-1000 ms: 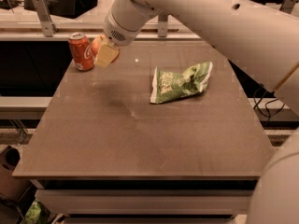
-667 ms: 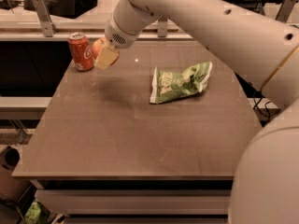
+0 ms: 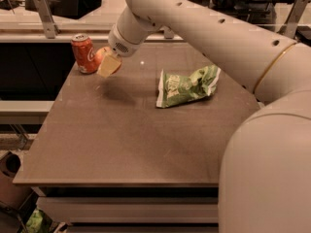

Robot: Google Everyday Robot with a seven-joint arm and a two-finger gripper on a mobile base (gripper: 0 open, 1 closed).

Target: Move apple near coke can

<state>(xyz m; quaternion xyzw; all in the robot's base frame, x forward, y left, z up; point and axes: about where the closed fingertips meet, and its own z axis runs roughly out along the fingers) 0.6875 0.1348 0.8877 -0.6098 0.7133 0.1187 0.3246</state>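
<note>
The coke can (image 3: 84, 53), red with white script and a silver top, stands upright at the table's far left corner. The apple (image 3: 100, 55) shows as a red-orange patch just right of the can, mostly hidden by the gripper. My gripper (image 3: 107, 63) reaches down from the big white arm and is shut on the apple, one cream finger (image 3: 110, 66) in front of it. The apple is held close beside the can, slightly above the table; its shadow lies below and to the right.
A green-and-white chip bag (image 3: 187, 85) lies on the brown table (image 3: 121, 144), right of centre. My arm's white body fills the right foreground. Metal rails and a dark box stand behind the table. The table's front edge is near the bottom.
The gripper with the apple has dropped a little lower beside the can. The can and the chip bag have not moved.
</note>
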